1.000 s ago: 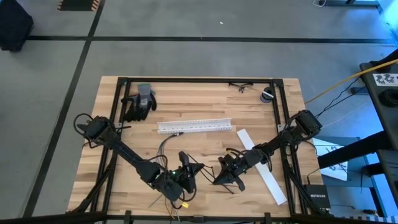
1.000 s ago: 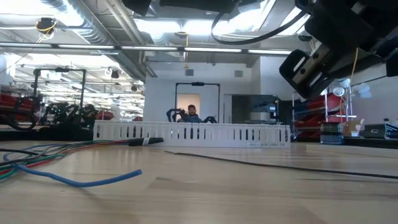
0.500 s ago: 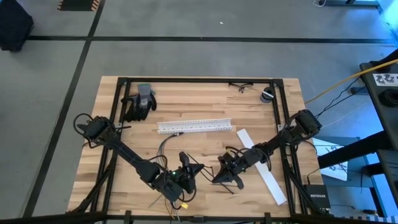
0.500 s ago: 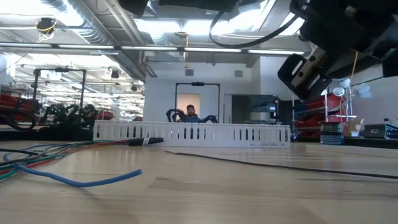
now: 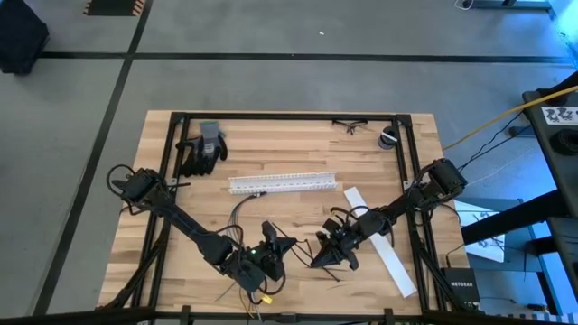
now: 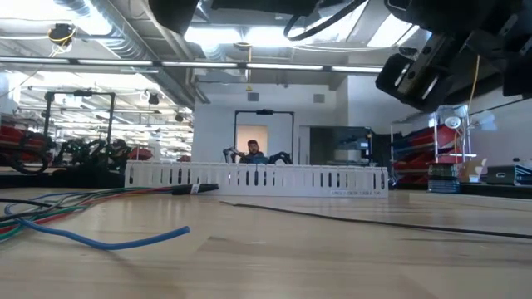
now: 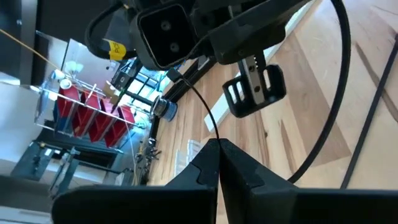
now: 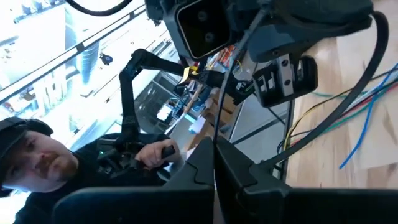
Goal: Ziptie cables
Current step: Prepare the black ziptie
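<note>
1. Cables point(image 5: 237, 215), the loose bundle of thin limp grey, white and coloured wires, lie on the wooden table point(image 5: 298, 144) at front centre, under and just behind the left gripper point(image 5: 287, 242); nothing wraps them yet
2. Change over the last second: the right gripper point(image 5: 316, 255) has turned slightly, and its wrist has risen in the low view; the left arm hasn't moved
3. Both grippers are pinched together, tip facing tip, each apparently nipping a thin stiff black plastic ziptie point(image 7: 202, 112) that runs between them (hard to confirm the actual hold)
4. My read: still lining up the strip, with threading and cinching around the bundle not started
5. Pose: both grippers are held well above the tabletop, converging at the table's front
</note>
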Controlling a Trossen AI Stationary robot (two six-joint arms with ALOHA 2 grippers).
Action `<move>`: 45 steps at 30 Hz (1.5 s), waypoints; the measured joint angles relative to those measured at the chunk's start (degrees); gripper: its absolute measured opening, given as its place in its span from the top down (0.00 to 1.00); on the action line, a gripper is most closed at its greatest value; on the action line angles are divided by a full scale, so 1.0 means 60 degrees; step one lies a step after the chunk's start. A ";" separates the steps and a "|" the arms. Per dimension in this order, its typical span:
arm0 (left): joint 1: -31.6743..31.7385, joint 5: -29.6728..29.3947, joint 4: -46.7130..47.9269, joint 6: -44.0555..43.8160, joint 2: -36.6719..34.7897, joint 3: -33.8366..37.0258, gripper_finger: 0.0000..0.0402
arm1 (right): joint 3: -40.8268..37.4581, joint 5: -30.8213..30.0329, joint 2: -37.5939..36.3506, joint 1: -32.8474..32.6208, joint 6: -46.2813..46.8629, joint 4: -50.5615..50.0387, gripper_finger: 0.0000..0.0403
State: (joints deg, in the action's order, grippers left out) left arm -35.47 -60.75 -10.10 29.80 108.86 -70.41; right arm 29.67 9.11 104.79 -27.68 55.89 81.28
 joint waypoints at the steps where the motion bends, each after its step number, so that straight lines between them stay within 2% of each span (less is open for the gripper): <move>1: 0.0015 0.0000 -0.0065 0.0106 0.0000 0.0000 1.00 | 0.0000 0.0015 0.0000 0.0000 0.0117 -0.0004 1.00; 7: 0.0074 0.0052 -0.0933 0.1273 0.0047 -0.0011 1.00 | 0.0004 -0.0083 0.0000 0.0062 0.0406 0.0000 1.00; 13: 0.0119 -0.0011 -0.0873 0.2380 0.0051 -0.0011 1.00 | 0.0011 0.0052 0.0000 0.0055 0.1386 0.0510 1.00; 22: 0.0166 -0.0125 -0.0771 0.2789 0.0055 -0.0011 1.00 | 0.0011 0.0561 0.0000 0.0096 0.2470 0.1037 1.00; 28: 0.0042 -0.0127 -0.1248 0.3514 0.0058 -0.0011 1.00 | 0.0011 0.1675 0.0000 0.0690 0.3355 0.0936 1.00; 34: 0.0023 -0.0091 -0.1182 0.3569 0.0062 -0.0007 1.00 | 0.0011 0.3233 0.0000 0.1468 0.4222 0.0940 1.00; 39: -0.0043 -0.0345 -0.1153 0.3682 0.0062 -0.0007 1.00 | 0.0007 0.4634 0.0000 0.1581 0.5202 0.0940 1.00; 45: -0.0071 -0.0375 -0.1124 0.3681 0.0062 -0.0007 1.00 | 0.0007 0.5451 0.0000 0.1812 0.5776 0.0962 1.00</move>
State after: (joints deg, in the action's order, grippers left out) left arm -35.90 -63.00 -16.84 51.89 109.23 -70.46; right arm 29.71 41.82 104.79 -16.81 90.54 87.05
